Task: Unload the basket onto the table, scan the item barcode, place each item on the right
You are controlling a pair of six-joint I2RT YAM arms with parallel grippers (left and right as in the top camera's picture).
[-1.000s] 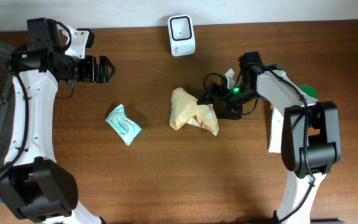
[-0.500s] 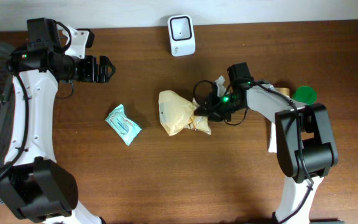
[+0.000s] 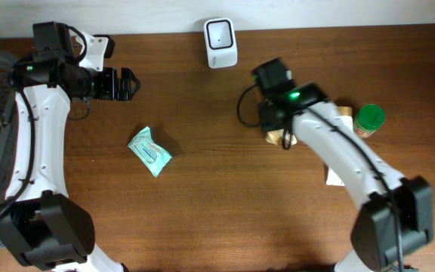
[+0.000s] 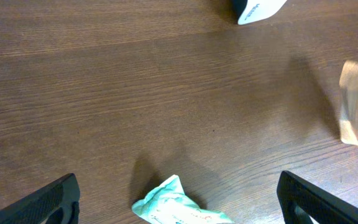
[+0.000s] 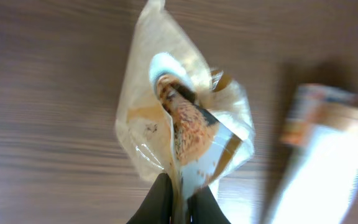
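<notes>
The right gripper (image 5: 179,200) is clamped tight on 1 edge of the clear snack bag (image 5: 179,106). The bag is mostly hidden under that arm, right of the table's middle, near the white scanner (image 3: 220,32) at the far edge. The left gripper (image 3: 130,84) is spread wide and empty near the far-left corner, with a teal packet (image 3: 150,152) nearby.

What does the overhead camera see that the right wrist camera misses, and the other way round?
Only overhead: the scanner, the teal packet and the open left gripper. Only the right wrist: the right gripper shut on the edge of a clear bag, with brown food inside. Both: the bag, though overhead just a sliver peeks from under the arm, and the wooden table.
</notes>
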